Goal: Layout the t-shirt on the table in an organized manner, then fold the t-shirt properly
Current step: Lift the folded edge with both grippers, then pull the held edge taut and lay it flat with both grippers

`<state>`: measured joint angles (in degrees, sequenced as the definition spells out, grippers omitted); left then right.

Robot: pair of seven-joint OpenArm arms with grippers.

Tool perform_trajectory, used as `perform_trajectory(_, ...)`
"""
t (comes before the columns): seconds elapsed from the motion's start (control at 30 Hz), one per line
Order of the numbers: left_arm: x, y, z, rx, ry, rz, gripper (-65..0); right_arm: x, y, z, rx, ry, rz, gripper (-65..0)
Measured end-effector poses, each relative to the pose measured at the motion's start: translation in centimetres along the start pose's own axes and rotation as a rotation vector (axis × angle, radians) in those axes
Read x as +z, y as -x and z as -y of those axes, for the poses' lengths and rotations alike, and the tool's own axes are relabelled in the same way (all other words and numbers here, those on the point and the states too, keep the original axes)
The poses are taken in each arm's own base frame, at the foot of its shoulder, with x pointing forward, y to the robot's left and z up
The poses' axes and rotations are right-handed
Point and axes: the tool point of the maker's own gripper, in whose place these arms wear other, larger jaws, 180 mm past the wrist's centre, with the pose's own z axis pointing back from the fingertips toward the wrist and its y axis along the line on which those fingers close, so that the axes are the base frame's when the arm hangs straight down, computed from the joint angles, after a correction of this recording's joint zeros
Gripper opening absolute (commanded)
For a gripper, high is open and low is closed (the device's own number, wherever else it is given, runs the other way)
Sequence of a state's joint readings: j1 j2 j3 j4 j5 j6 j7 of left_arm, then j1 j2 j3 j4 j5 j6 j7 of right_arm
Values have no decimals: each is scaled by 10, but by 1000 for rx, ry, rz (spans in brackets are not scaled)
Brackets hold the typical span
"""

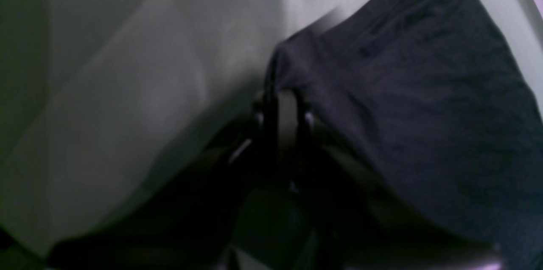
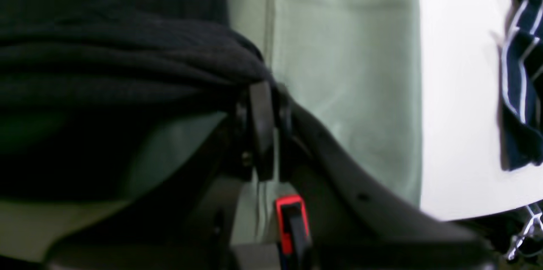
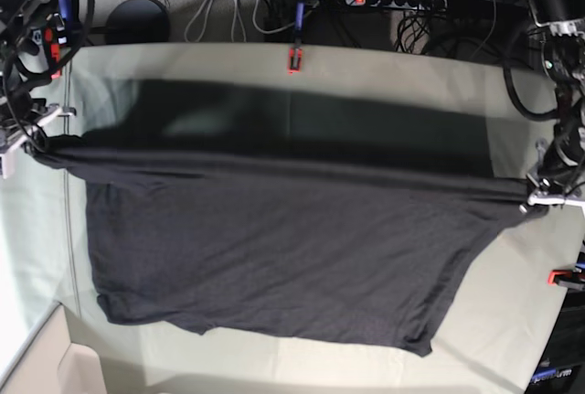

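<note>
Above the table (image 3: 302,69), the t-shirt (image 3: 274,248) hangs stretched between both arms, lower hem trailing on the cloth. Left gripper (image 1: 285,91) is clamped on one top corner, right gripper (image 2: 265,85) pinches the other. Wrist views are blurry, so probably shoulder seams. Red clamp (image 3: 294,58) on far edge.

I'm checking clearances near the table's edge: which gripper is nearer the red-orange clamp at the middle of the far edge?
Neither clearly. The clamp sits about midway: the right gripper holds the dark charcoal t-shirt at the base view's left, the left gripper at its right.
</note>
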<state>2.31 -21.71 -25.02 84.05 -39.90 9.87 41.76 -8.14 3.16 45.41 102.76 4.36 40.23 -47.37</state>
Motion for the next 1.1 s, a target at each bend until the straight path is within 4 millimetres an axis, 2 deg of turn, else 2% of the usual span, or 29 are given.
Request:
perform_trajectory(0.17, 0, 10, -8, -5, -16, -21, -650, 7, 29, 0, 13, -4, -69, -650)
perform_trajectory(0.3, 3, 26, -21, -17, -45, -53, -650, 10, 45, -9, 0, -22, -96, -650)
perform_trajectory(0.47, 11, 52, -43, -34, -87, -108, -650, 18, 78, -19, -7, -44, -173, -650)
perform_trajectory(0.6, 18, 71, -59, -45, -123, -150, -650, 19, 90, -21, -14, -52, -196, -650)
perform_trajectory(0.73, 24, 82, -69, -50, -141, -170, -650, 25, 113, -22, -14, -61, -254, -650)
perform_trajectory(0.9, 27, 89, -75, -54, -153, -187, -650, 34, 129, -21, -8, -63, -294, -650)
perform_trajectory(1.1, 32, 98, -83, -59, -168, -207, -650, 38, 137, -21, -12, -68, -272, -650)
